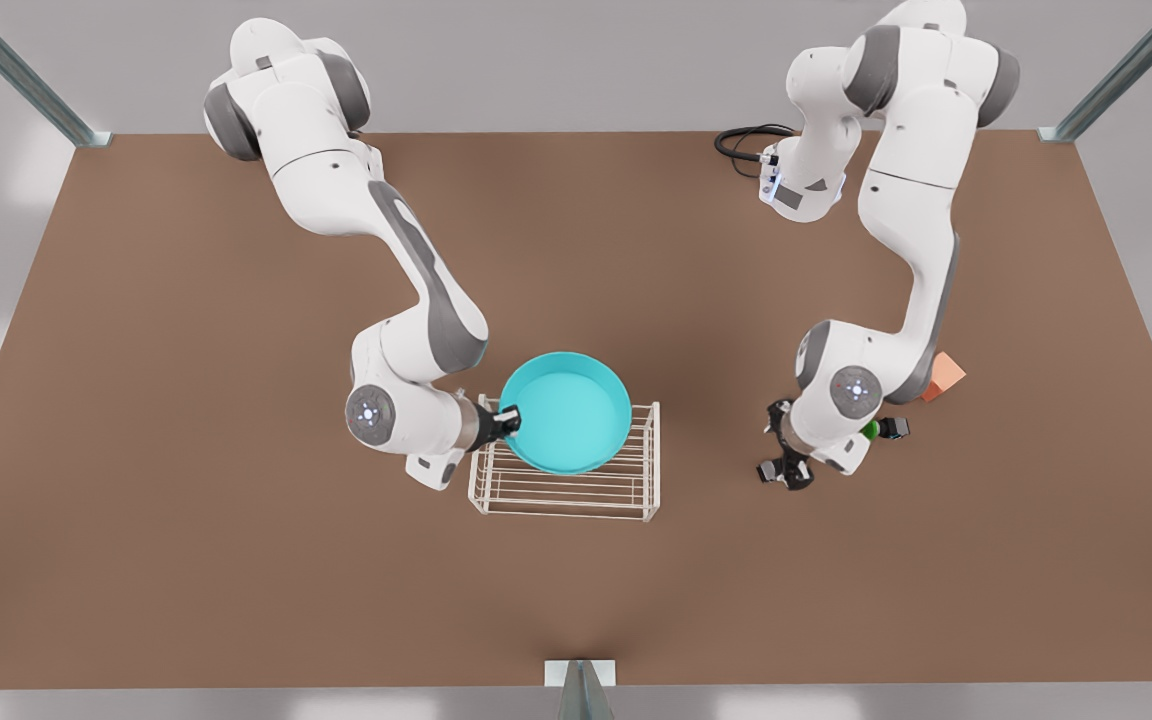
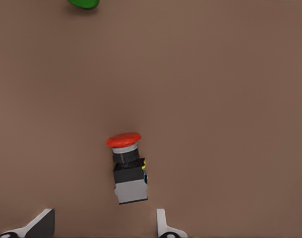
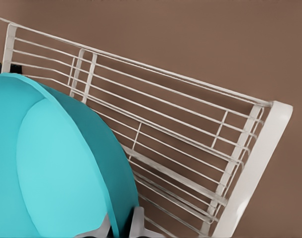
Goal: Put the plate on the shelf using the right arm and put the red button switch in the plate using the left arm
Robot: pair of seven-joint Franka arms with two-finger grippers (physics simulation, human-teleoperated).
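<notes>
I found the right pincer [image 1: 508,421] at centre frame of the front view, closed on the near-left rim of the plate [image 1: 568,412]. It held the plate tilted over the shelf [image 1: 636,490]; I could not tell whether it touched the bars. In the right wrist view both fingers [image 3: 102,229] clamped the turquoise rim, with the wire bars just behind.

At centre-right of the front view, the left pincer [image 1: 786,468] hung low over the bench [image 1: 186,550], spread wide and empty. Its wrist view showed the red button switch [image 2: 127,167] lying on its side just beyond the two fingertips [image 2: 163,225], roughly in line with the gap, long axis pointing away from the pincer, red cap at the far end. I judged the left arm much the nearer to it.

Farther off lay the green-capped switch [image 1: 884,429] and the orange cube [image 1: 944,376].

I read no brand, label or writing anywhere.
</notes>
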